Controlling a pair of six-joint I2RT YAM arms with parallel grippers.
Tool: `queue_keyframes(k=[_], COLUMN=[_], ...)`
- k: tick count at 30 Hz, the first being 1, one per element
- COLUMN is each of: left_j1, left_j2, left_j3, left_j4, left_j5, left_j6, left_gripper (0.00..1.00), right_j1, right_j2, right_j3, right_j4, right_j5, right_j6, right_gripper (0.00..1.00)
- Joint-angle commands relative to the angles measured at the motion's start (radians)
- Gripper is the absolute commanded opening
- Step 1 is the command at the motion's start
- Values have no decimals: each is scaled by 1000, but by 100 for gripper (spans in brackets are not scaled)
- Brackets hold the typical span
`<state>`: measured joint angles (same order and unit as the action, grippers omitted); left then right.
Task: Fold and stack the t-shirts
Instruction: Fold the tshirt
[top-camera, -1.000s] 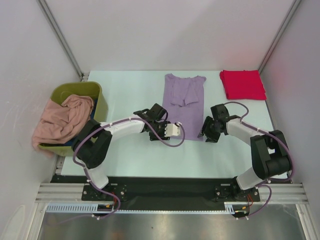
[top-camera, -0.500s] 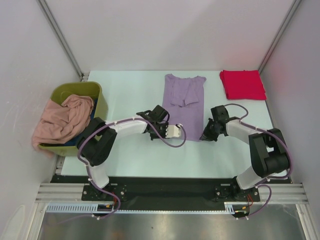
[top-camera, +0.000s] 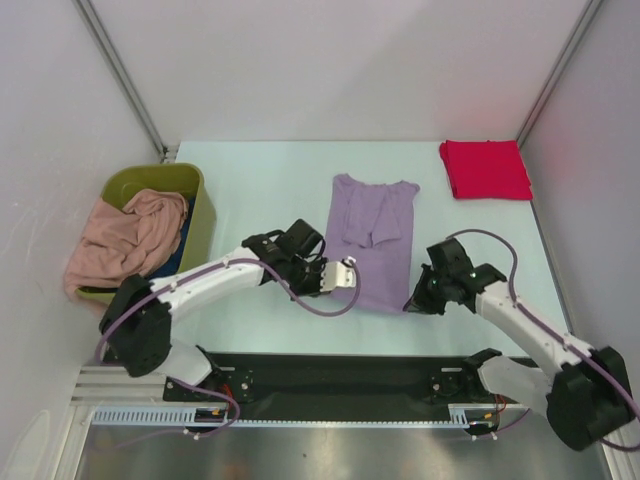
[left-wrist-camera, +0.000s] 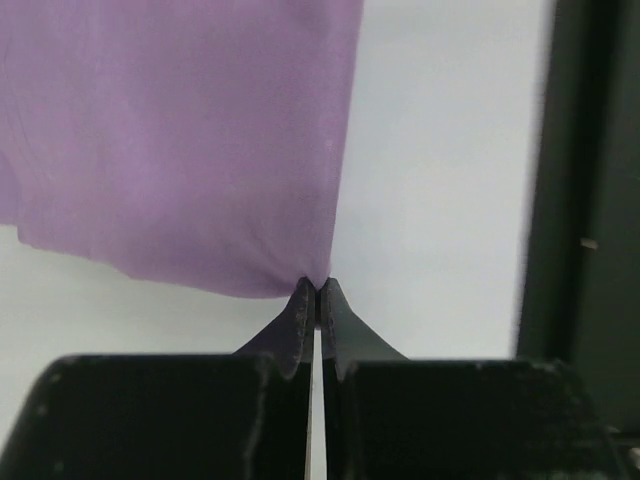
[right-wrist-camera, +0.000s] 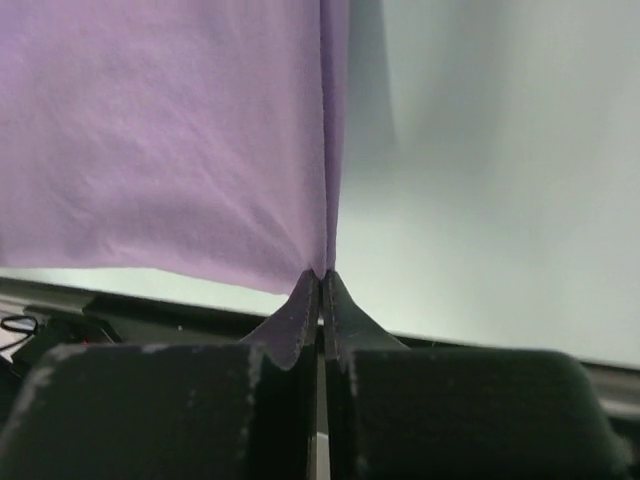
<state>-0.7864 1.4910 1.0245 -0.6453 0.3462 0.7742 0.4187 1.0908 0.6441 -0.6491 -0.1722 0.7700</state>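
Observation:
The lavender t-shirt (top-camera: 370, 240) lies lengthwise mid-table, sleeves folded in, its hem toward the arms. My left gripper (top-camera: 337, 290) is shut on the hem's left corner; in the left wrist view the purple cloth (left-wrist-camera: 180, 140) is pinched at the closed tips (left-wrist-camera: 317, 287). My right gripper (top-camera: 412, 303) is shut on the hem's right corner, with the cloth (right-wrist-camera: 170, 130) meeting its tips (right-wrist-camera: 322, 275). A red t-shirt (top-camera: 487, 168) lies folded at the far right corner. A salmon-pink t-shirt (top-camera: 125, 240) spills out of the bin at the left.
The olive-green bin (top-camera: 197, 195) stands at the table's left edge, with a bit of dark blue cloth (top-camera: 172, 262) under the pink shirt. The black base rail (top-camera: 330, 375) runs along the near edge, just behind both grippers. Grey walls enclose the table.
Both grippers closed on the lavender shirt's hem corners and drew back toward the near edge. The shirt slid nearer with them.

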Motion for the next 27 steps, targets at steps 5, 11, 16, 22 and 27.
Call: queue_keyframes(k=[5,11,16,22,27], left_j1=[1,174,295,349,381], left_j2=[-192,-80,119,426,682], left_j3=[94,335,535,819,1126], left_j4=[-349,-399,-366,-329,-317], left_j5=[235,287,260,205,148], left_j6=[-39,-64,-125,-208,-289], left_gripper=[0,0,0,0,0], right_j1=[83,-10,-196,-311,-359], right_j2=[-252,-67,173,506,679], right_j3=[161,293,446,594,753], right_j4=[-420,-379,-190,14,72], right_j5=[-55,-78,-141,-187,-159], right_j6=[97,-29,-144,-126,-109], right_gripper=[0,0,0,0,0])
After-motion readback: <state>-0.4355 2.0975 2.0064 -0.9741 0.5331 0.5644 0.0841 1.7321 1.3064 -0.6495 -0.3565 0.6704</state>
